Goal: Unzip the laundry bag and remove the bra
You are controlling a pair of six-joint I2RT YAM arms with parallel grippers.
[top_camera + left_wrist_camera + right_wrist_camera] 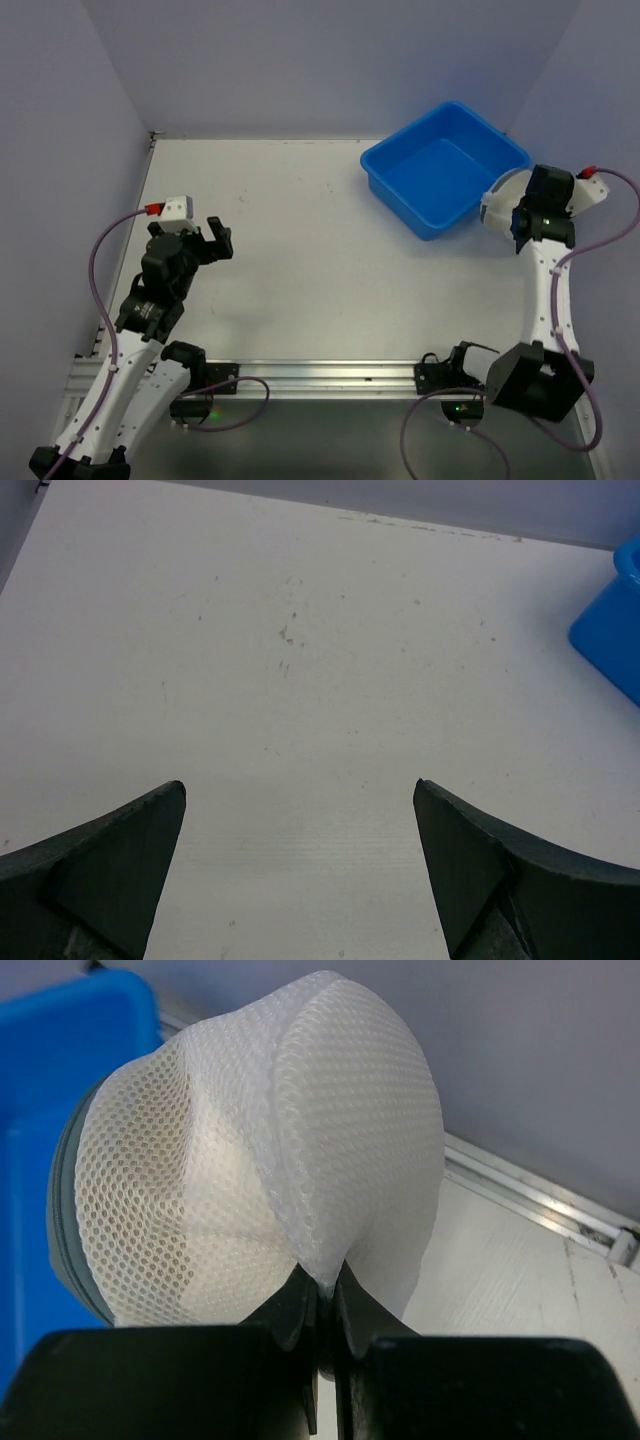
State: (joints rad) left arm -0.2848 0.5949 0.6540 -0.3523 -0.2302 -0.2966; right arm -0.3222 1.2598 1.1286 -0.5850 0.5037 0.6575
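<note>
I see white matte table top (300, 250), flat, with faint scuffs and dark specks on bare patch straight ahead of left gripper (300, 785). Standing on it: blue plastic tub (445, 168), open side up, rectangular, set at a slant to table edges. Tub sits ahead and far to right of left gripper, well apart from it, and just left of right gripper (320, 1300). Tub corner pokes in at right edge of my left wrist view. Metal rail (300, 378) runs along table's near edge, behind both grippers.
</note>
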